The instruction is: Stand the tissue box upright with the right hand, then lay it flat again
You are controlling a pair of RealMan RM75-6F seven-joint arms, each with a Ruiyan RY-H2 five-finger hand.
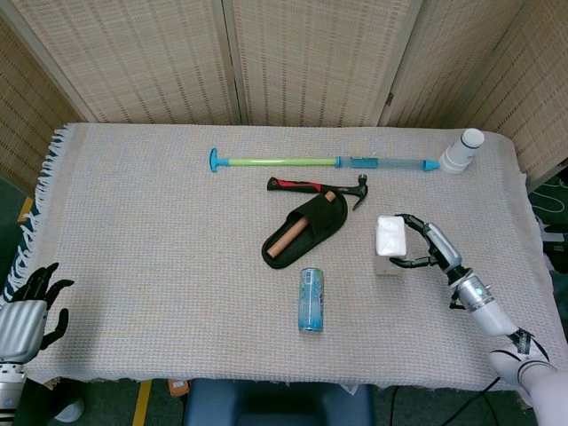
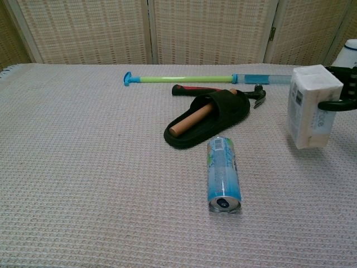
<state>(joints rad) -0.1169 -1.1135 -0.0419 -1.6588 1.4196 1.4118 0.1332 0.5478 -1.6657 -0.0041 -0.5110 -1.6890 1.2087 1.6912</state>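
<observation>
Right hand [image 1: 428,248] pinches the tissue box [image 2: 311,106] upright on the table's right side; next, lay it flat.

Can [image 2: 224,173] before slipper [image 2: 215,117]

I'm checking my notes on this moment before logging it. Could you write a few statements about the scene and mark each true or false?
1. The white tissue box stands upright on end. True.
2. The right robot hand holds the box. True.
3. The blue drink can stands upright. False: it lies on its side.
4. The black slipper is empty. False: a tan wooden rod lies in it.
5. The left robot hand holds the red-handled hammer. False: it holds nothing.
</observation>
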